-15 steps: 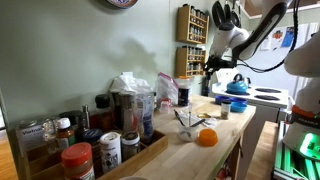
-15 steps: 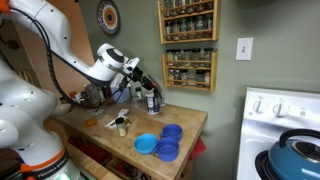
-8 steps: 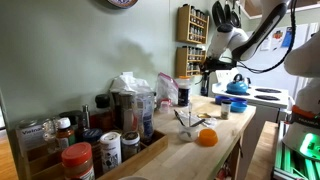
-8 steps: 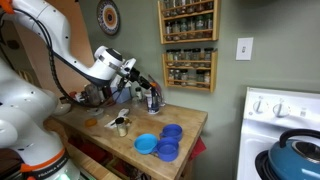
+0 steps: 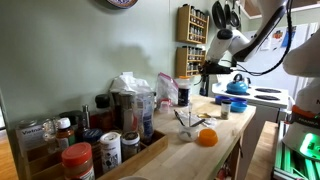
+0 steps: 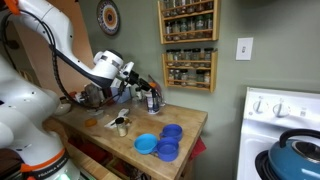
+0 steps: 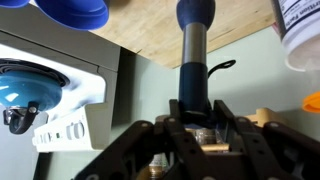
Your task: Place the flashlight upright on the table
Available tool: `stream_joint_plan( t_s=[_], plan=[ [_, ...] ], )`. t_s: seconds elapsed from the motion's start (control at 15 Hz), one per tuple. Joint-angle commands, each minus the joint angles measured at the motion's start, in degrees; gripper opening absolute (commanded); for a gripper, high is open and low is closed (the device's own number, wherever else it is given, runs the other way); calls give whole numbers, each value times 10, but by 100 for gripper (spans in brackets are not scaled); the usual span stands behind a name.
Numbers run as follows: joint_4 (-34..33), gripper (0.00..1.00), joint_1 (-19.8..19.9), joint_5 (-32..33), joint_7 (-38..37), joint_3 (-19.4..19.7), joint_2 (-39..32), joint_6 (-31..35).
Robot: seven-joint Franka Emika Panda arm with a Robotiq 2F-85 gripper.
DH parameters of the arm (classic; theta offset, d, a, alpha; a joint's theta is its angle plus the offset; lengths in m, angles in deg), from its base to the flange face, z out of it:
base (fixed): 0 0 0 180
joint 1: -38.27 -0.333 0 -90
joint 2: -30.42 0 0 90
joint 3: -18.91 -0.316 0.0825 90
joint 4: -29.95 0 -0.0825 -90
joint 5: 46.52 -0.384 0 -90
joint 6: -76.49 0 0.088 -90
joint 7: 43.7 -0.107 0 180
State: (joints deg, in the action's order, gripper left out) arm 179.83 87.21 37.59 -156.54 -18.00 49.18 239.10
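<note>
The flashlight (image 7: 193,50) is a dark blue cylinder with a wider head, held between my gripper's fingers (image 7: 194,112) in the wrist view. In an exterior view the gripper (image 6: 150,92) holds the flashlight (image 6: 153,100) roughly upright just above the far part of the pale wooden table (image 6: 185,122). In another exterior view the gripper (image 5: 207,70) is over the table's far end (image 5: 225,135), and the flashlight is too small to make out there. The gripper is shut on the flashlight.
Blue bowls and lids (image 6: 160,142) lie near the table's front edge. A cup (image 6: 121,124) and an orange (image 5: 206,138) lid sit mid-table. Jars and bags (image 5: 130,100) crowd one end. A spice rack (image 6: 188,50) hangs behind. A white stove with a blue kettle (image 6: 298,150) stands beside.
The arm has shifted slightly; the gripper and flashlight stay in nearly the same place over the table's far part.
</note>
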Motion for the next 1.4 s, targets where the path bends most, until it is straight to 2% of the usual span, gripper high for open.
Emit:
stream_joint_plan(
  t_s=[0.0,0.27,0.67,0.93,1.13,1.2,1.27,1.33],
  plan=[
    [-17,13,19,67,-71,-30,-54,-47],
    [-27,13,19,116,-129,-36,-101,-86],
    [-50,13,15,148,-183,-27,-166,-102],
    [-62,13,13,169,-201,-27,-183,-121],
    [-67,13,8,194,-217,-31,-180,-161],
    [-68,13,-103,198,-210,74,-182,-178],
    [-68,13,-124,201,-207,92,-184,-193],
    [-70,13,-166,202,-202,129,-189,-205]
  ],
)
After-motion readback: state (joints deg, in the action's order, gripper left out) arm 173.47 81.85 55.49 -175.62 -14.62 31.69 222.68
